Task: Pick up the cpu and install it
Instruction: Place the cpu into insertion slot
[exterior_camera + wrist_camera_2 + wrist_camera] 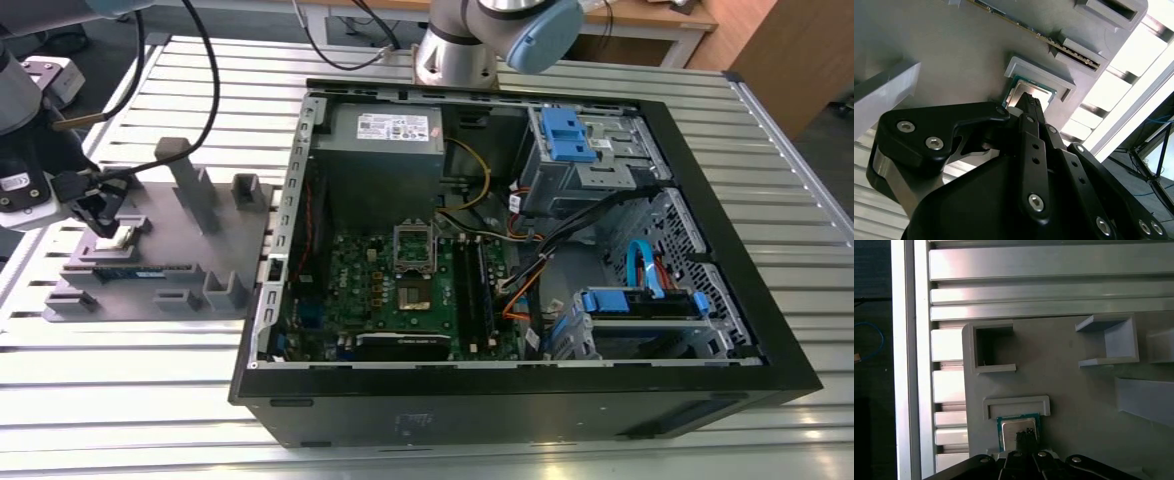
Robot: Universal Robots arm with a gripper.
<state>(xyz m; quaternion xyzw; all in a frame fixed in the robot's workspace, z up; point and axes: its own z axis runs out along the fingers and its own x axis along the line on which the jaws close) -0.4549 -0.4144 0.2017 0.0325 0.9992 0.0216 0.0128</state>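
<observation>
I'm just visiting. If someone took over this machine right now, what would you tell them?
Gripper: right over the cpu, tip at its metal top.
Cpu: lying in its nest on the grey holder plate, at the exterior view's left, outside the computer case.
Done: gripper is at the cpu.
Left: cpu not yet lifted, not yet on the motherboard.

I see the cpu (1011, 427) with a shiny silver-grey top and a thin teal-green rim. The tray (1074, 400) around it is plain matte grey. My tool (1026, 435) is black, dotted with silver screw heads. The table (561, 455) is bright silver metal, striped by long slats. The computer case (534, 415) is black, with a green circuit board (387, 300) and blue brackets (567, 135) inside.
</observation>
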